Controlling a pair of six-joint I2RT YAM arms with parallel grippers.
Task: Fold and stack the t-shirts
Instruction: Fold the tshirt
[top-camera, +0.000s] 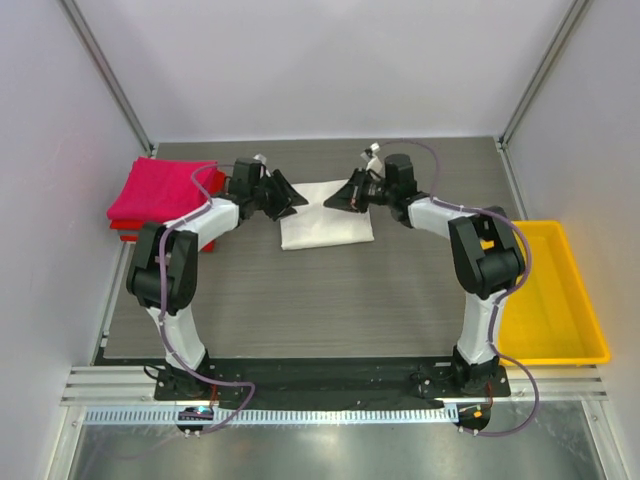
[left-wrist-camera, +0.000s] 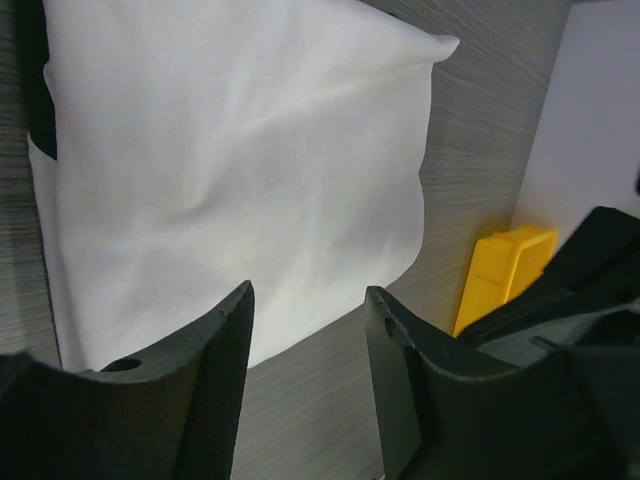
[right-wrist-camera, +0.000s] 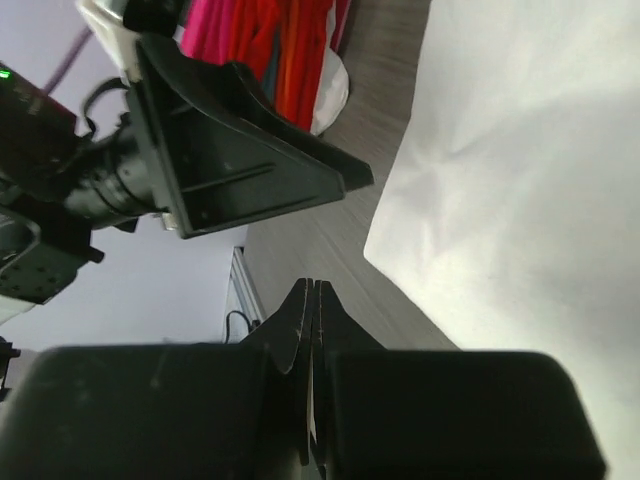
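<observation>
- White cloth is the thing to watch: the white t-shirt (top-camera: 326, 215) lies flat on the table, folded into a neat square, right between the two claws
- Its side edge sits just in front of the left claw (top-camera: 295, 202), and its other side is just in front of the right claw (top-camera: 332, 200)
- The left claw has its jaws about half apart with nothing in them; the right claw is pressed tight together and holds nothing
- The fold looks done, so I think the next job is moving this shirt onto the pink and red pile (top-camera: 160, 190), which lies behind the left claw
- To do it well, slide one jaw under the edge and pinch all the layers at once, or the fold may fall open
- The right claw would need to spread its jaws first if it is to help lift
- Only the top view shows both arms, the pile and the yellow tray (top-camera: 585, 300) together
- The left wrist view shows soft creases in the shirt; the right wrist view shows its own tips touching
</observation>
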